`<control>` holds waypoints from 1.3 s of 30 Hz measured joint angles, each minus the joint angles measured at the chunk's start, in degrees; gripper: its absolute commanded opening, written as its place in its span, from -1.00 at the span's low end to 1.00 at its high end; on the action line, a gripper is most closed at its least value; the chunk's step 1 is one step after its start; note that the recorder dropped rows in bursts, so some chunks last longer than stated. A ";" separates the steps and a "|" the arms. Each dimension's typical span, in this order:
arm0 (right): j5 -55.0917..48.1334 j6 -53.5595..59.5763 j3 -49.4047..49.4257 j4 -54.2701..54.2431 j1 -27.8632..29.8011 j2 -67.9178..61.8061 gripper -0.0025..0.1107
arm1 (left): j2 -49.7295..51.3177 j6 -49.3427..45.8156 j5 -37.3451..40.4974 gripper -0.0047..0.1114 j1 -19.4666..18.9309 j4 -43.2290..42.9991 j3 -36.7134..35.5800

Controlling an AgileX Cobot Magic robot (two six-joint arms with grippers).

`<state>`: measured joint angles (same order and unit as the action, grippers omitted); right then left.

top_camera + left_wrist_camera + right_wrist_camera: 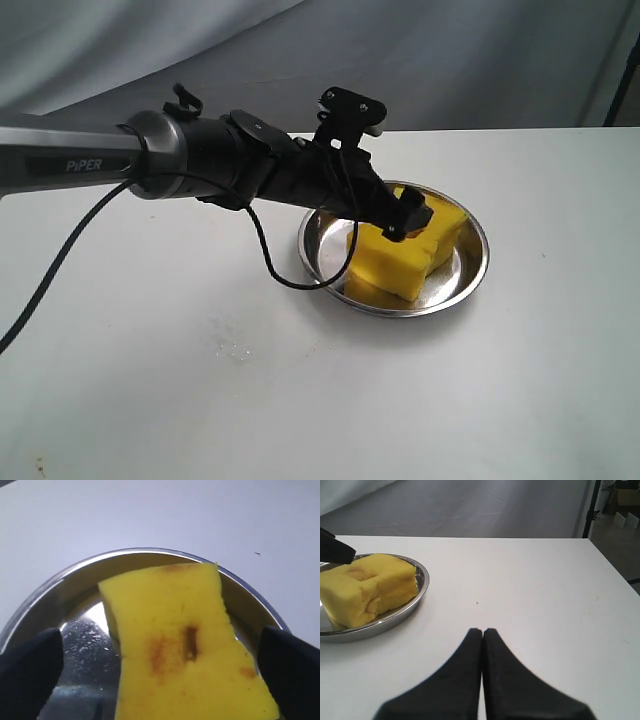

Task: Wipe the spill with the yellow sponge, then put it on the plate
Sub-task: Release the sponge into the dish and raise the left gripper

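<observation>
The yellow sponge (405,255) (180,645) (367,587), with brownish marks on top, lies in the shiny steel plate (470,275) (125,555) (422,587). My left gripper (410,215) (160,665) hovers just over it and is open. Its black fingers stand wide on either side of the block, and there is a clear gap on one side. My right gripper (482,631) is shut on nothing, low over the bare white table, well away from the plate. It does not show in the exterior view. No amber spill is visible in any view.
A faint speckled damp patch (237,350) marks the white table (520,400) in front of the plate. The left arm's black cable (265,255) loops down beside the plate. Grey cloth hangs behind the table's far edge.
</observation>
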<state>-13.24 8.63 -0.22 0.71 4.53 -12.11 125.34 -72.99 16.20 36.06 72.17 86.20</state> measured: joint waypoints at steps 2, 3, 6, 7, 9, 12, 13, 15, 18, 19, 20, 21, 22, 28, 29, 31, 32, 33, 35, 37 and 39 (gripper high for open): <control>0.00 0.00 0.00 0.00 0.00 0.00 -0.96 | 0.00 -0.13 -3.01 0.88 0.00 -0.15 0.00; 0.00 0.00 0.00 0.00 0.00 0.00 -0.96 | -0.45 -0.13 -5.21 0.87 0.00 -0.15 0.00; 0.00 0.00 0.00 0.00 0.00 0.00 -0.96 | -2.90 -0.13 -7.88 0.63 0.00 -0.15 0.00; 0.00 0.00 0.00 0.00 0.00 0.00 -0.96 | -4.77 -0.13 -8.13 0.53 0.00 -0.15 0.00; 0.00 0.00 0.00 0.00 0.00 0.00 -0.96 | -7.56 -0.13 -8.13 0.27 0.00 -0.37 0.00; 0.00 0.00 0.00 0.00 0.00 0.00 -0.96 | -12.40 -0.23 -8.13 -0.04 0.00 -2.61 -0.66; 0.00 0.00 0.00 0.00 0.00 0.00 -0.96 | -14.31 -0.23 -8.24 -0.13 -0.12 -4.23 -1.70; 0.00 0.00 0.00 0.00 0.00 0.00 -0.96 | -17.44 -0.23 -8.24 -0.35 -0.40 -7.11 -3.73; 0.00 0.00 0.00 0.00 0.00 0.00 -0.96 | -22.00 -0.23 -7.88 -0.69 -2.24 -9.23 -7.14; 0.00 0.00 0.00 0.00 0.00 0.00 -0.96 | -23.57 -0.23 -7.57 -0.82 -3.21 -9.45 -8.45; 0.00 0.00 0.00 0.00 0.00 0.00 -0.96 | -25.19 -0.23 -6.89 -0.91 -4.36 -9.70 -9.78; 0.00 0.00 0.00 0.00 0.00 0.00 -0.96 | -26.51 -0.23 -5.99 -0.91 -5.40 -9.81 -10.81; 0.00 0.00 0.00 0.00 0.00 0.00 -0.96 | -28.16 -0.23 -4.52 -0.92 -6.79 -9.84 -12.05; 0.00 0.00 0.00 0.00 0.00 0.00 -0.96 | -37.53 0.16 6.89 -0.92 -16.00 -11.05 -18.49; 0.00 0.00 0.00 0.00 0.00 0.00 -0.96 | -39.30 0.36 8.54 -0.92 -17.47 -11.99 -19.56; 0.00 0.00 0.00 0.00 0.00 0.00 -0.96 | -43.09 0.45 10.75 -0.92 -19.79 -14.30 -21.53; 0.00 0.00 0.00 0.00 0.00 0.00 -0.96 | -45.01 0.45 11.67 -0.92 -20.96 -15.45 -22.62; 0.00 0.00 0.00 0.00 0.00 0.00 -0.96 | -46.96 0.45 12.39 -0.92 -22.13 -16.45 -23.69; 0.00 0.00 0.00 0.00 0.00 0.00 -0.96 | -50.15 0.45 13.59 -0.92 -24.15 -17.62 -25.65; 0.00 0.00 0.00 0.00 0.00 0.00 -0.96 | -52.87 0.60 14.53 -0.92 -26.23 -18.31 -27.15; 0.00 0.00 0.00 0.00 0.00 0.00 -0.96 | -55.36 1.09 15.06 -0.92 -27.75 -18.60 -28.48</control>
<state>-13.24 8.63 -0.22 0.71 4.53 -12.11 69.98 -71.89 31.26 8.31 53.57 57.72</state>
